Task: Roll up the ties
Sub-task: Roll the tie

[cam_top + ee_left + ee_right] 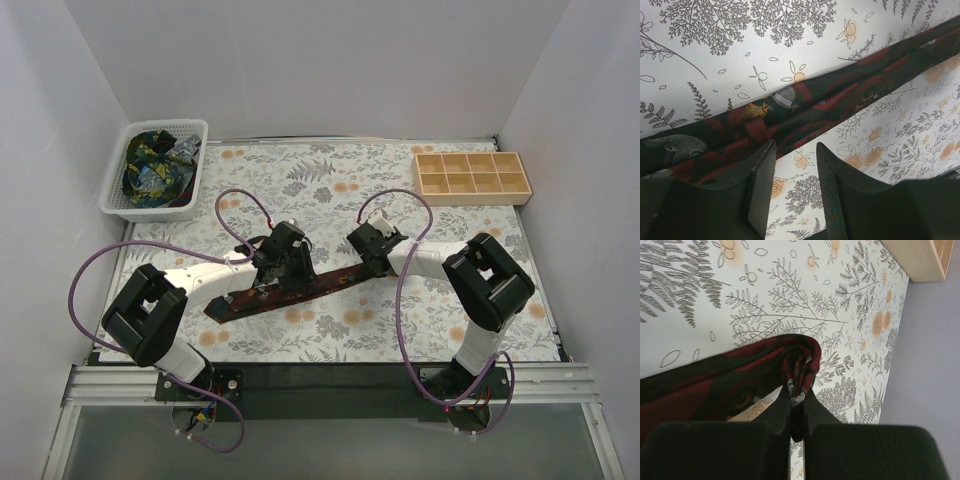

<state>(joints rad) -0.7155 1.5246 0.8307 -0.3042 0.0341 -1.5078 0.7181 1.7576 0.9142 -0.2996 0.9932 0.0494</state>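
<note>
A maroon and black tie (pixel 290 290) lies stretched across the floral table from lower left to upper right. My right gripper (pixel 368 262) is shut on its narrow right end, which is folded back over itself between the fingers (pixel 798 390). My left gripper (pixel 283 272) is open just above the tie's middle (pixel 805 107), its fingertips (pixel 765 155) at the tie's near edge, with bare tablecloth showing in the gap. Several more ties (pixel 155 165), dark with blue, green and yellow prints, lie crumpled in a white basket.
The white basket (pixel 192 130) stands at the back left. A wooden tray with compartments (pixel 470 175) stands at the back right, its corner in the right wrist view (pixel 920 257). White walls enclose the table on three sides.
</note>
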